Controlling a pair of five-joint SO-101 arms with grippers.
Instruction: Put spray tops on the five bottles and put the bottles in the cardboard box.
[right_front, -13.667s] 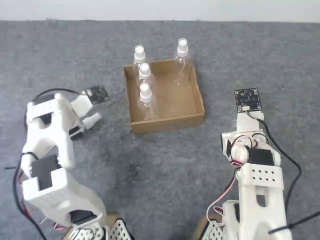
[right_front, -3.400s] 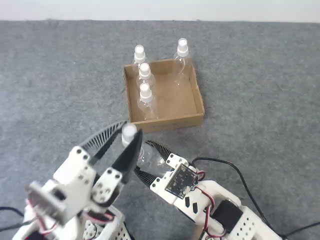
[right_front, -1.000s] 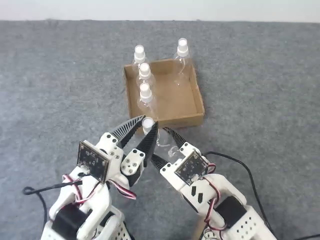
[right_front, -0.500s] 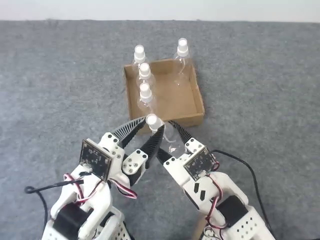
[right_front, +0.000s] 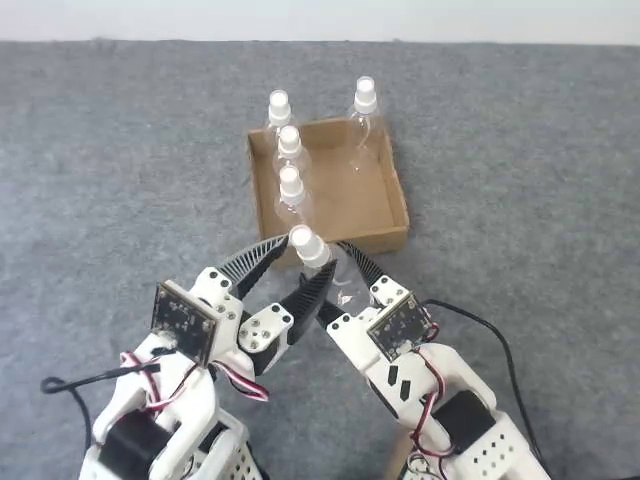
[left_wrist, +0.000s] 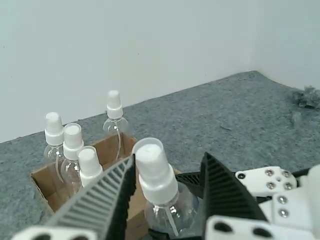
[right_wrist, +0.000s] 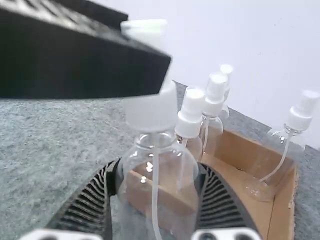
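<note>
In cardboard box (right_front: 392, 231): four bottles (right_front: 290, 192). Right tool (right_front: 336, 290) clamps fifth bottle (right_wrist: 152, 170); left tool (left_wrist: 169, 165) open around top (right_front: 305, 243).

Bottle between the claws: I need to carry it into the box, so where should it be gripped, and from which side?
Grip the bottle by its round body, below the neck, coming from the near side, opposite the box. It stands roughly upright and the body is widest there; the right claw is shut on it. The spray top is narrower, likely a poorer hold.
</note>
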